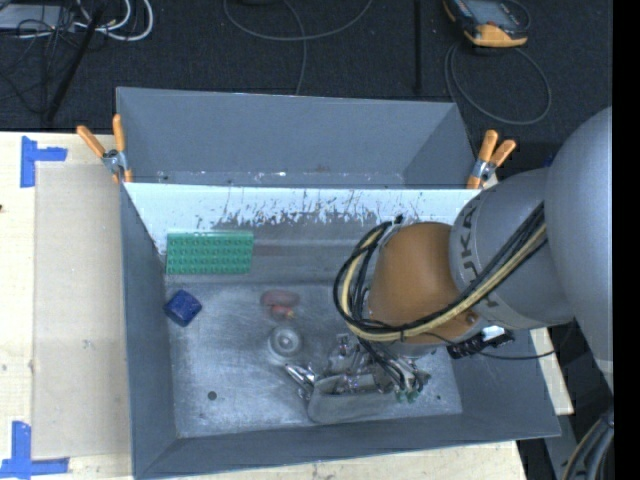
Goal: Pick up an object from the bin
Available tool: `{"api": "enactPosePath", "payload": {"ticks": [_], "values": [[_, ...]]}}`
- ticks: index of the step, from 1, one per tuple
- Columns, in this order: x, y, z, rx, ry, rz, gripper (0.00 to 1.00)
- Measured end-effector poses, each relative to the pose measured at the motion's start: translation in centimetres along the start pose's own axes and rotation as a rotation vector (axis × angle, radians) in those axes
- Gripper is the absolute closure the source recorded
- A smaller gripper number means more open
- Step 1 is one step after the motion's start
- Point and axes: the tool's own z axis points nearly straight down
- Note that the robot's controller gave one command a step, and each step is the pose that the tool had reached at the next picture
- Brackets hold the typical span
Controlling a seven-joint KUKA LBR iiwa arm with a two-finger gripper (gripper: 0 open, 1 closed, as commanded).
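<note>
Down near the front of the grey metal bin (150, 348), right of the middle, the claw (365, 376) hangs low over the scuffed sheet-metal floor as a tangle of small metal parts. Whether it stands wide or narrow cannot be told, since the wrist above hides most of it. Just below it, touching or nearly touching, lies a flat pale grey piece (340, 405) with rounded ends and a dull, smooth face; nothing shows it to be held. At the claw's left edge lies a small shiny metal bit (298, 374). The arm (590, 238) is a broad, smooth grey cylinder coming in from the right, and its wrist carries a rounded orange-brown cover (415, 278), looped about with black and yellow cables (352, 278). A little left of the claw lies a round silvery disc (284, 342) with a raised centre, and behind it a soft-looking pinkish lump (280, 301). Well apart, by the left wall, sits a small blue block (182, 307), and above it a green rectangular plate (208, 254), studded in rows, rests on the sloping back wall, which is streaked with dark scratches.
</note>
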Motion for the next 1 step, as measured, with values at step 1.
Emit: {"api": "enactPosePath", "payload": {"ticks": [1], "values": [[0.40, 1.21, -13.45, -0.001, -0.024, -0.019, 1.00]]}}
